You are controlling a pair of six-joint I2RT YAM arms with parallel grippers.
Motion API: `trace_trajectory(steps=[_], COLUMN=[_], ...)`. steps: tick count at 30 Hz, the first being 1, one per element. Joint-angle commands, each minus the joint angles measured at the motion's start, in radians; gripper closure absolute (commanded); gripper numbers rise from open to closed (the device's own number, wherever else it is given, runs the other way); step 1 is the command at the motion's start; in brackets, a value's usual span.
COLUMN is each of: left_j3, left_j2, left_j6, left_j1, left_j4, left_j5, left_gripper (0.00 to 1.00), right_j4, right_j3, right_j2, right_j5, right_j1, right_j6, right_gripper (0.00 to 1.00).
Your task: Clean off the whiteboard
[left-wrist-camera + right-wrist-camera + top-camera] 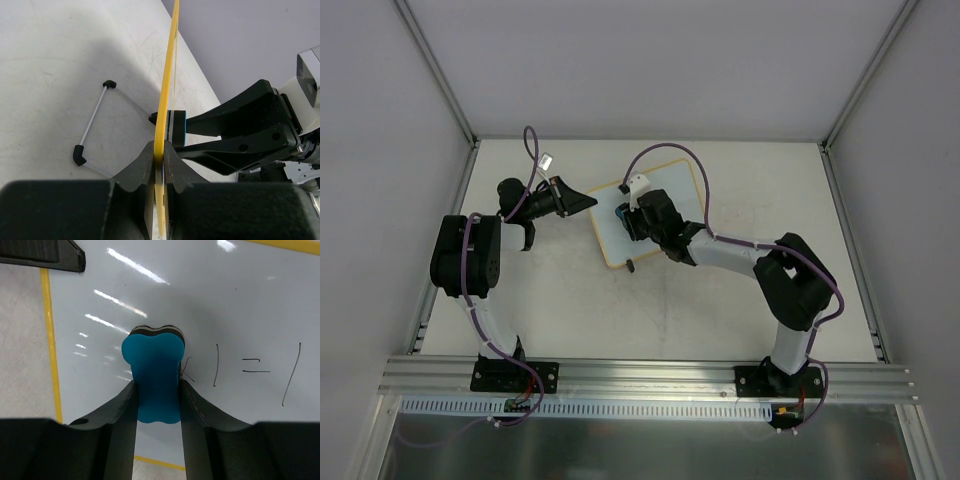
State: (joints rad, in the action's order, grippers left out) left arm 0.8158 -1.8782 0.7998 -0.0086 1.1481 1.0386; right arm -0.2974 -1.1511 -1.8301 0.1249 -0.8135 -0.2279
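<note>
The whiteboard (676,196), glossy white with a pale-yellow frame, lies near the table's middle back. My left gripper (582,200) is shut on its left edge; in the left wrist view the yellow frame (167,90) runs edge-on between the jaws (159,150). My right gripper (623,222) is shut on the blue eraser (154,375) and presses it flat on the board (150,295). Black marker strokes "1 = 1" (255,371) stand on the board just right of the eraser. The eraser also shows in the left wrist view (178,129).
A thin wire stand with black feet (92,122) sticks out under the board's near edge; one foot shows in the top view (631,265). Grey enclosure walls ring the table, with metal rails along its sides (445,240).
</note>
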Motion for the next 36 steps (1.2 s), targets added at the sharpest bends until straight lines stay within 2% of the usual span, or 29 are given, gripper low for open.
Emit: trace_trajectory(steps=[1,9,23,36], left_j3=[0.014,0.009,0.010,0.008], left_j2=[0.002,0.001,0.002,0.004], left_j6=[-0.054,-0.057,-0.056,-0.056], left_j1=[-0.014,-0.014,-0.014,-0.014], left_j4=[0.027,0.029,0.041,0.044], left_j5=[0.054,0.054,0.058,0.060], left_gripper=[1.00,1.00,1.00,1.00], right_j4=[-0.019,-0.017,-0.008,0.004], right_j3=[-0.019,-0.009,0.036,0.065], right_j2=[-0.047,-0.037,-0.015,0.011], right_j5=[0.059,0.032,0.001,0.012], right_j1=[0.005,0.076,0.287,0.324], right_j6=[-0.002,0.033,0.065,0.065], right_gripper=[1.00,1.00,1.00,1.00])
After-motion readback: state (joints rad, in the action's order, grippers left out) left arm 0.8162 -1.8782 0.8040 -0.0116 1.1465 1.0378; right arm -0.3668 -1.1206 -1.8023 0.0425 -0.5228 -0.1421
